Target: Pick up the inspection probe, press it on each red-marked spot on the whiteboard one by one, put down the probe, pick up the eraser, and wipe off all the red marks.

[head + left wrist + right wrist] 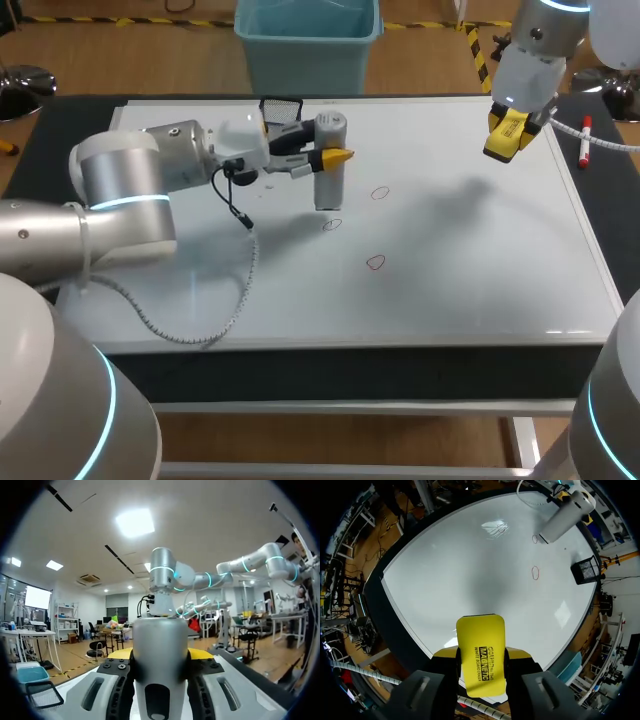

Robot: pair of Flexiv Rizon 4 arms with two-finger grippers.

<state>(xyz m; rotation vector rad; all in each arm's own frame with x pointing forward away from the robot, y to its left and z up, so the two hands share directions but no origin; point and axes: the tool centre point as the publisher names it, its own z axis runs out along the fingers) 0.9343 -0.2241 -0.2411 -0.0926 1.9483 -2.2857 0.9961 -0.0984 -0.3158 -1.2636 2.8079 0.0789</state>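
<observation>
Probing step in hand. Nearest on the whiteboard (pixel 480 290), three red marks (pixel 375 262). Just behind the middle one, probe (pixel 329 188) upright, clamped in left pincer (pixel 335 158). Farther, above the whiteboard's far right corner, right pincer (pixel 508 135) gripping the eraser (pixel 481 652). Next, likely: pressing the probe tip squarely onto a mark.

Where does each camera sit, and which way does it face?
Head view: above and behind, looking down on the whiteboard; left arm, right arm show.
Left wrist view: on the left arm, facing level across the room; left pincer shut on the probe.
Right wrist view: on the right arm, looking down at the whiteboard; right pincer shut on the eraser.
Shared: head and right wrist views show probe and red marks.
</observation>
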